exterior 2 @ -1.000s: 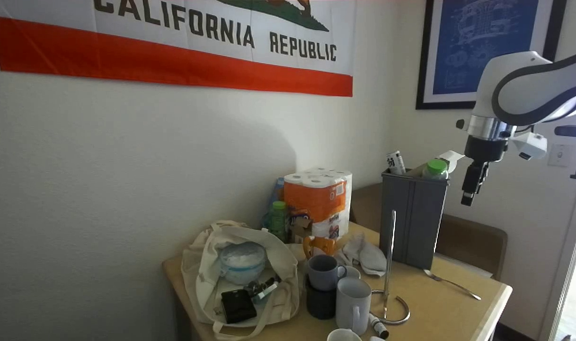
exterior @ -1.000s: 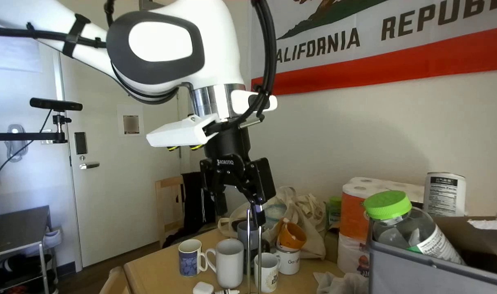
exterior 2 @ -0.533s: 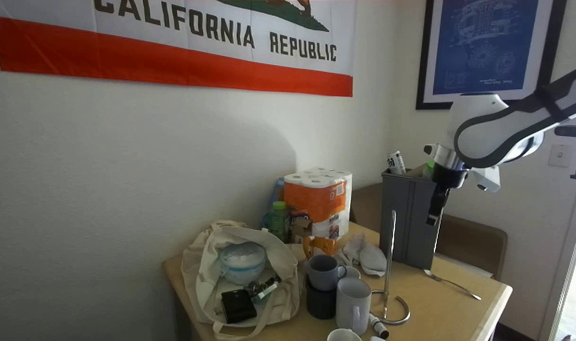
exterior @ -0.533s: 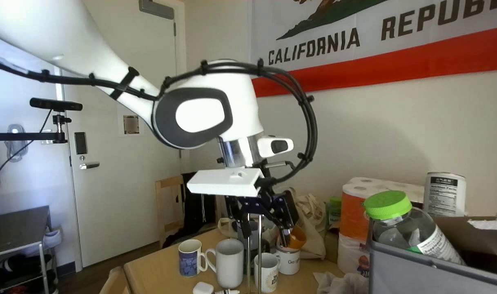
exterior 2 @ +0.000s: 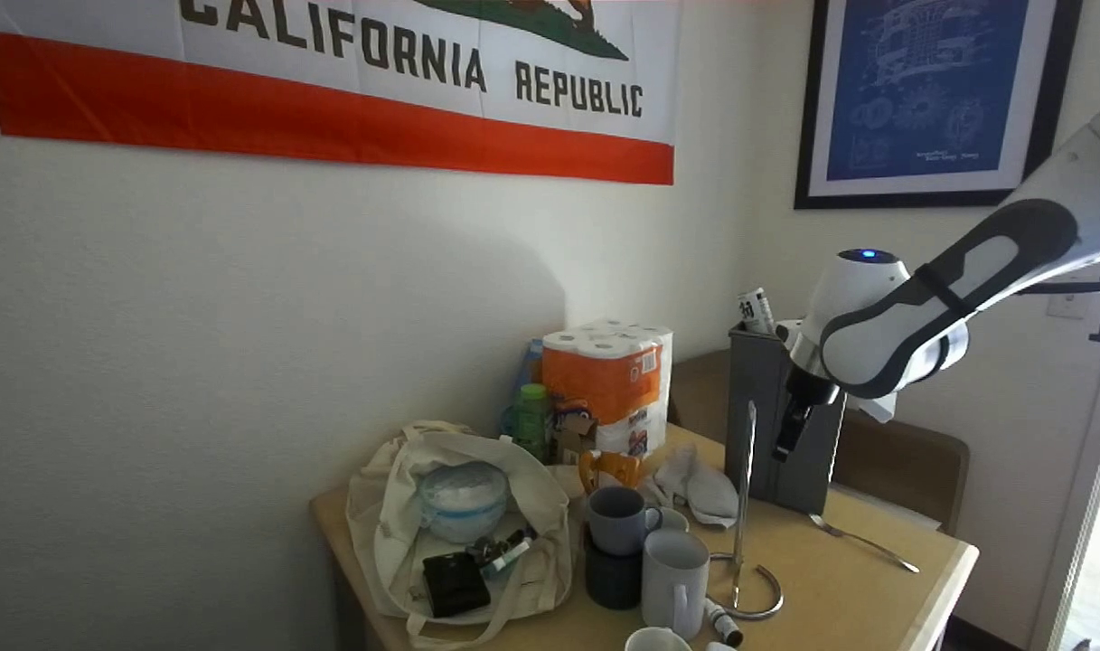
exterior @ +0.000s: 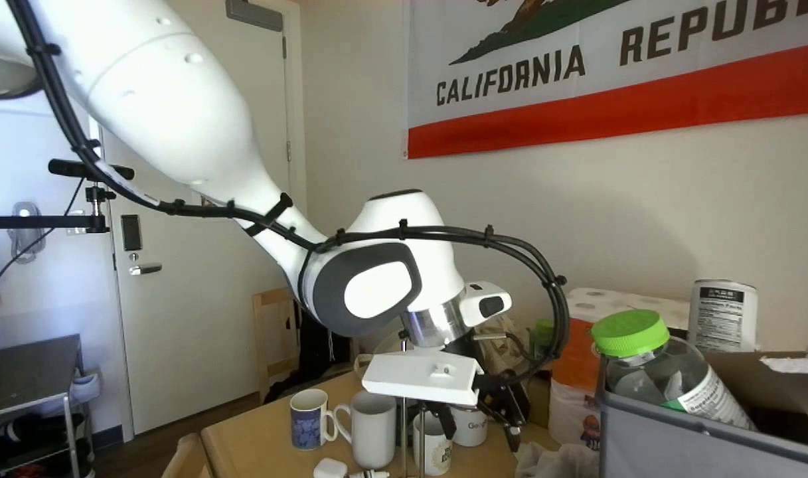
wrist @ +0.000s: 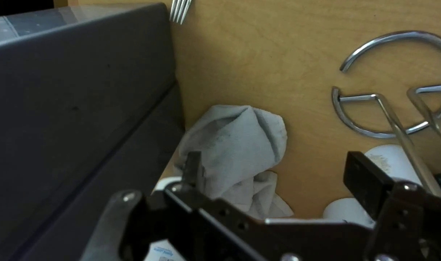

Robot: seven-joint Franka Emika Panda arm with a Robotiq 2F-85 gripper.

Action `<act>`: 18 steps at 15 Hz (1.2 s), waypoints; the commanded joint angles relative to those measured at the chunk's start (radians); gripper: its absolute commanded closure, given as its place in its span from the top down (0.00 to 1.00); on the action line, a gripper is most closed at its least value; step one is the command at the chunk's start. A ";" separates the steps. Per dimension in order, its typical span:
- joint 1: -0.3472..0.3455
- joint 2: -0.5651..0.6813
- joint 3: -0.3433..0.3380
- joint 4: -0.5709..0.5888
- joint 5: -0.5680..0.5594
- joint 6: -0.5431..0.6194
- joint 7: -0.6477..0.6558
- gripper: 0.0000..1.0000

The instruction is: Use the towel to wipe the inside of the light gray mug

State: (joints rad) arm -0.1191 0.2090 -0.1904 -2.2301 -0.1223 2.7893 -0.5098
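Note:
The towel [wrist: 238,145] is a crumpled pale grey cloth on the wooden table beside the grey bin. It also shows in both exterior views [exterior: 560,463] [exterior 2: 708,493]. My gripper [wrist: 273,163] is wide open with nothing between its fingers. In the wrist view the towel lies beyond the left finger [wrist: 194,166], which overlaps its edge. In both exterior views the gripper [exterior: 480,435] [exterior 2: 786,448] hangs above the table. The tall light gray mug [exterior 2: 674,583] stands upright among other mugs and shows in an exterior view [exterior: 374,428]; its inside is partly hidden.
The tall grey bin [wrist: 79,90] rises close beside the towel. A metal stand [exterior 2: 744,506] with thin upright posts stands near the mugs. A blue-grey mug [exterior 2: 616,520], an orange mug [exterior 2: 608,470], a fork [exterior 2: 861,540] and a tote bag [exterior 2: 369,533] are also on the table.
The arm has swung toward the bin side and lowered; my gripper has moved down and right in an exterior view, down and left in another. The gripper stays open. Table objects have not moved.

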 commanded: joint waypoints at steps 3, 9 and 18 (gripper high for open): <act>-0.061 0.076 0.051 0.050 -0.025 0.037 0.024 1.00; -0.073 0.125 0.069 0.078 -0.028 0.031 0.010 1.00; -0.252 0.406 0.242 0.277 0.026 0.093 -0.153 1.00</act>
State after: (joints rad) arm -0.3126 0.5328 0.0124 -2.0438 -0.0994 2.8616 -0.6047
